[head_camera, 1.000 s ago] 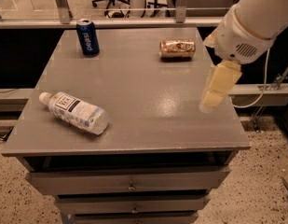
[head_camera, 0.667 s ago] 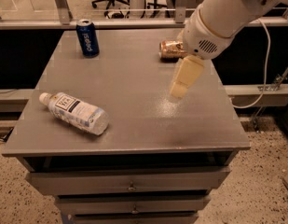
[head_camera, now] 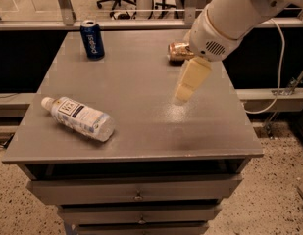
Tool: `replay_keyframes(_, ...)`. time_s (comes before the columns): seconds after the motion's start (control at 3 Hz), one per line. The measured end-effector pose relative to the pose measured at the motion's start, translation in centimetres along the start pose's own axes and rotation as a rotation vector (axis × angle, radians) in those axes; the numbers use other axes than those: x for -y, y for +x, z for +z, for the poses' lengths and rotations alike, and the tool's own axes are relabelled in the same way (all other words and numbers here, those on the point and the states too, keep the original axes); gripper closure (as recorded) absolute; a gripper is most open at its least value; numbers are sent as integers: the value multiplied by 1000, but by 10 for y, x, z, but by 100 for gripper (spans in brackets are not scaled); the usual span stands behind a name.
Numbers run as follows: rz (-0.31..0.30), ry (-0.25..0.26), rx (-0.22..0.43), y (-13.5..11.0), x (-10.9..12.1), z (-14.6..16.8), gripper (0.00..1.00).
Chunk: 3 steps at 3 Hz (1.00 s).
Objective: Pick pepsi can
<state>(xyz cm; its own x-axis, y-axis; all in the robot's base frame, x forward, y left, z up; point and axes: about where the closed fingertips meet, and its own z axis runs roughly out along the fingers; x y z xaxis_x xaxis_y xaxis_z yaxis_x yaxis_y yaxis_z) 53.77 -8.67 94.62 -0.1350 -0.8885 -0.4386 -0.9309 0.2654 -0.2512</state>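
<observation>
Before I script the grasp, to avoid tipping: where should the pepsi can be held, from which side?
Probably best to grip the pepsi can around its mid-body, coming from the view's right: it stands upright at the table's far-left corner, and the gripper hangs over the table's right half.

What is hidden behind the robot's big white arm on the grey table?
A gold metal can lying on its side; one end is covered by the arm. The cream claw hangs in front, above the tabletop.
</observation>
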Motion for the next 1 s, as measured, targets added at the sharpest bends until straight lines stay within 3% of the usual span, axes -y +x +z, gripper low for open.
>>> replay_keyframes(1.0, 58, 31, 234, -107, 69, 92, 0)
